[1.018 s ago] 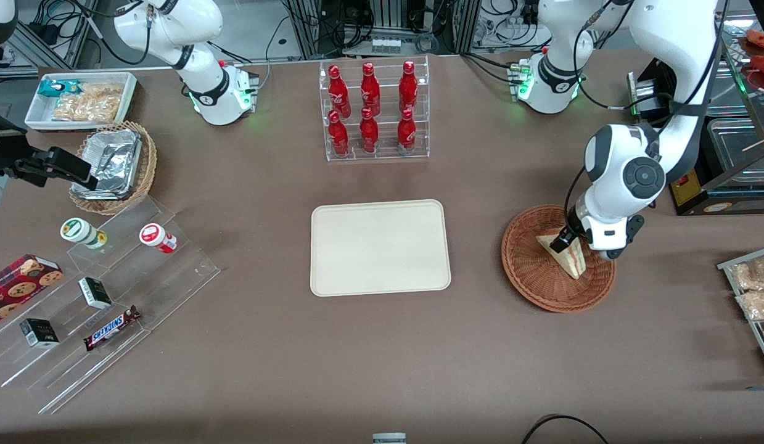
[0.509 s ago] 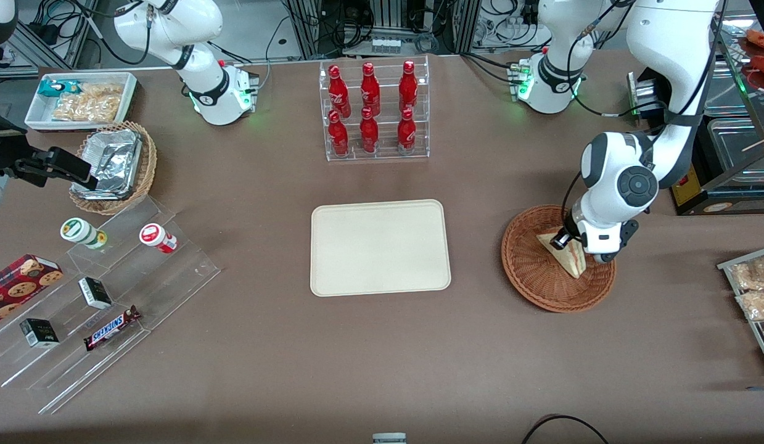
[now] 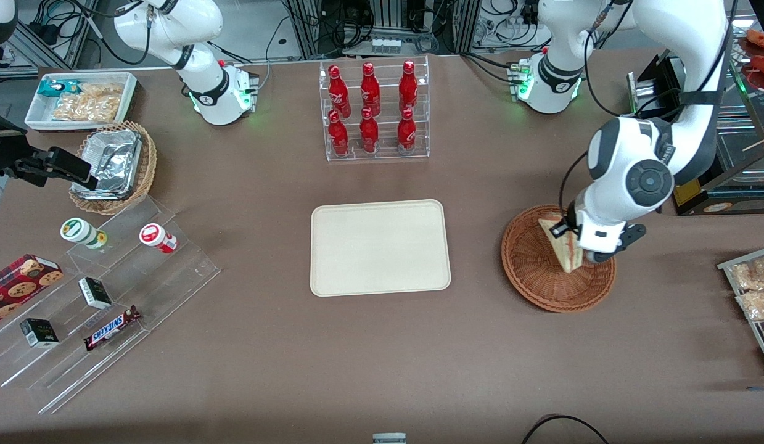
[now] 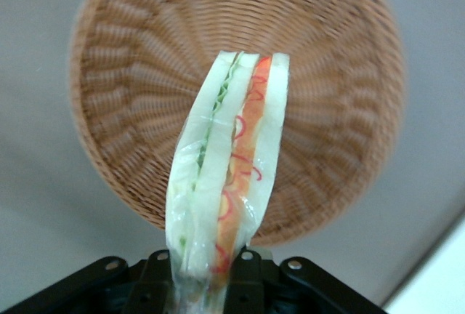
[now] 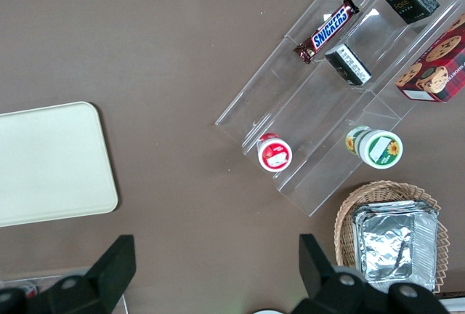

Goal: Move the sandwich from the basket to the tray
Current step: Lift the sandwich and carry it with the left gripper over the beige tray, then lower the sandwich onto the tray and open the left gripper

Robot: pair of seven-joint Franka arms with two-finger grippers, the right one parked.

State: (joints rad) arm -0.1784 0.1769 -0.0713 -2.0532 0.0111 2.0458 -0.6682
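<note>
Tool (image 3: 571, 242) at right of front view, over the basket (image 3: 536, 271), pinching the sandwich (image 3: 565, 246) w/ fingers pressed on its sides. Sandwich (image 4: 229, 168) hangs clear above the basket (image 4: 131, 110), filling edge showing. Tray (image 3: 380, 246) bare at frame centre on tabletop (image 3: 382, 357), well apart from basket.

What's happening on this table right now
The left arm's gripper is shut on a wrapped triangular sandwich, holding it above the round reddish-brown wicker basket. In the wrist view the sandwich hangs clear of the basket's weave. The cream tray has nothing on it yet.
</note>
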